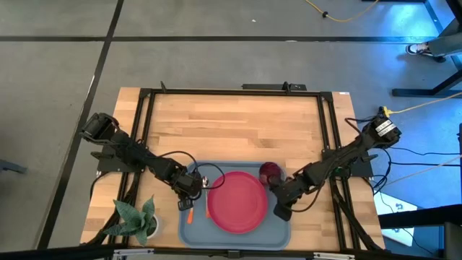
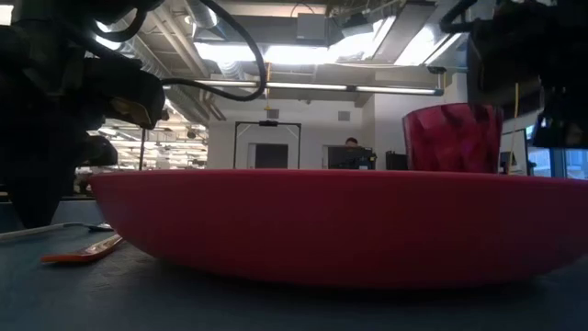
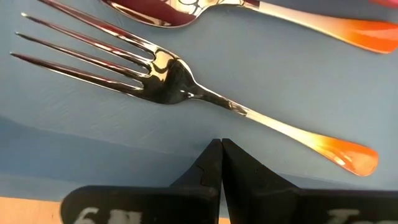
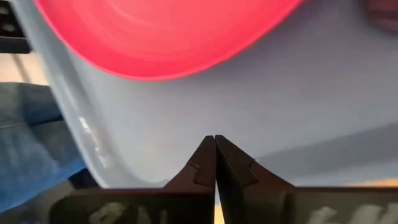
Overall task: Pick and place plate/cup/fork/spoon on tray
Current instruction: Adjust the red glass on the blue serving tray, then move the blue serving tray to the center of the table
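with plate (image 1: 238,201), cup (image 1: 269,172), fork (image 3: 180,84) and spoon (image 3: 186,9) lying on the tray (image 1: 189,232), both empty, closed grippers, left gripper (image 3: 221,163) and right gripper (image 4: 215,158), should lift straight up to avoid nudging anything.

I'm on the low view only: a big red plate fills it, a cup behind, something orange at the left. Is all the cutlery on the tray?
Observer: Yes. The left wrist view shows the fork lying flat on the tray, with the spoon lying right beside it.
Operator: Is either gripper holding anything?
Observer: No. The left gripper is shut and empty, just above the tray near the fork's handle.
Operator: And the right one?
Observer: The right gripper is also shut and empty, over bare tray next to the plate.
Operator: Where does the cup sit?
Observer: From above, the cup is at the tray's far right corner, beside the plate.
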Robot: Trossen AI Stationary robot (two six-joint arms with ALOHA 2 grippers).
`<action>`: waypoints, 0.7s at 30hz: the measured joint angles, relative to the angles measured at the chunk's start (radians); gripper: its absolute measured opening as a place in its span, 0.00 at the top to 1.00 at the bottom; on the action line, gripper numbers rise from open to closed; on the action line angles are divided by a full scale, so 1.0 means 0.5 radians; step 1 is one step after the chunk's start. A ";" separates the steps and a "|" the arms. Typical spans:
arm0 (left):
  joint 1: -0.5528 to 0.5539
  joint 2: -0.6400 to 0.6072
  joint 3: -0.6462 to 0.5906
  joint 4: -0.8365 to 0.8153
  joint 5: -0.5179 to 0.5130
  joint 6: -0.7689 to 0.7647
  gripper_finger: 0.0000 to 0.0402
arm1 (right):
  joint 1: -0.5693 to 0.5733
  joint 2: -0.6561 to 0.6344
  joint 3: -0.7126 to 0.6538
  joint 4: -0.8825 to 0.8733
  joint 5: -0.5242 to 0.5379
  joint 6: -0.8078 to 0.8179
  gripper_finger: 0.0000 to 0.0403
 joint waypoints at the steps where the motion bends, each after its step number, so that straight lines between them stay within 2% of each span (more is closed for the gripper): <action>1: 0.001 0.000 0.000 0.000 0.000 0.008 1.00 | 0.000 0.001 0.031 -0.071 0.019 -0.013 0.99; 5: 0.003 0.000 0.000 -0.001 -0.001 0.027 1.00 | 0.000 0.001 0.112 -0.208 0.040 -0.007 0.99; 14: 0.001 -0.009 -0.080 0.008 -0.011 -0.134 1.00 | 0.149 0.002 -0.006 -0.099 0.134 0.365 0.99; 21: -0.002 -0.008 -0.109 0.059 -0.011 -0.096 1.00 | 0.194 0.023 -0.082 0.028 0.285 0.584 0.99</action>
